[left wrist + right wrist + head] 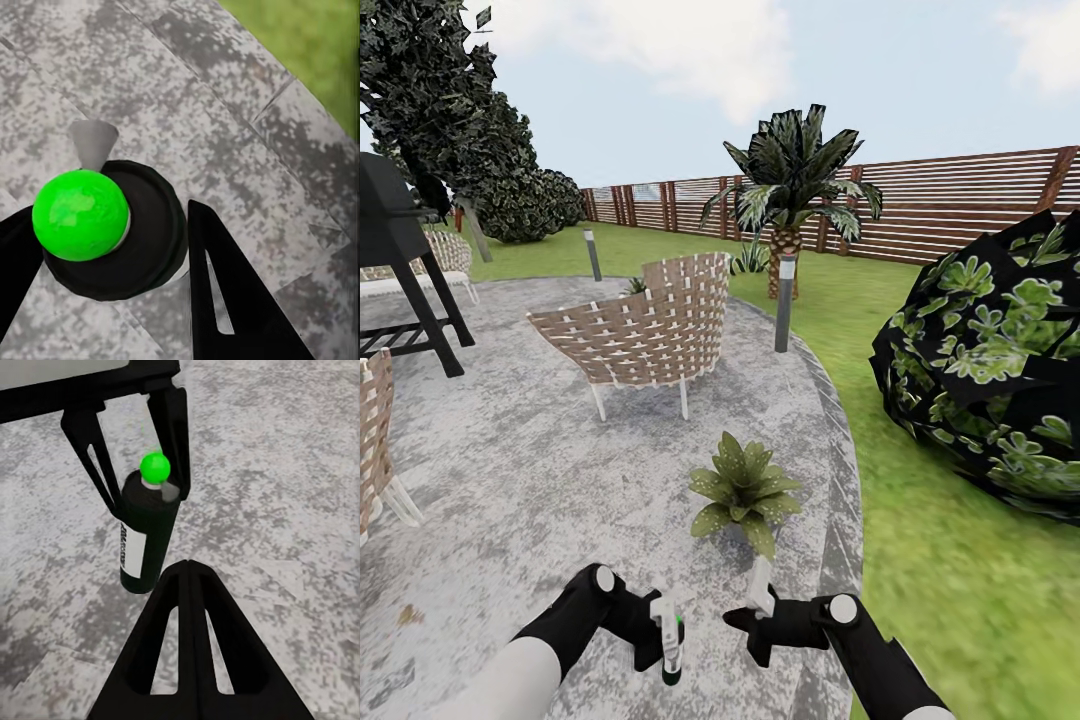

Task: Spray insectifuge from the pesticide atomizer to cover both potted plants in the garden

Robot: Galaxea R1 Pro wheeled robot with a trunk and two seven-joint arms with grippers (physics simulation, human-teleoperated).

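1. Atomizer (672, 648) is hanging upright over the patio (510, 480), its dark body pinched between the fingers of the left gripper (660, 640); in the left wrist view the bottle (112, 229) is sitting between the two black fingers (225, 300), its bright green cap toward the camera and its grey nozzle sticking out to one side.
2. Right gripper (755, 605) is hovering just beside it, holding nothing; its fingers (191, 637) are lying pressed together, pointing at the bottle (146, 536) and the left gripper (131, 442).
3. Plant (745, 490), a speckled rosette, is standing on the patio just ahead of both grippers, near the lawn (960, 600).
4. Wicker chair (645, 330) is standing farther back, with a second rosette (635, 286) peeking from behind it.
5. Palm (790, 190) and fence (960, 200) are closing off the far side.
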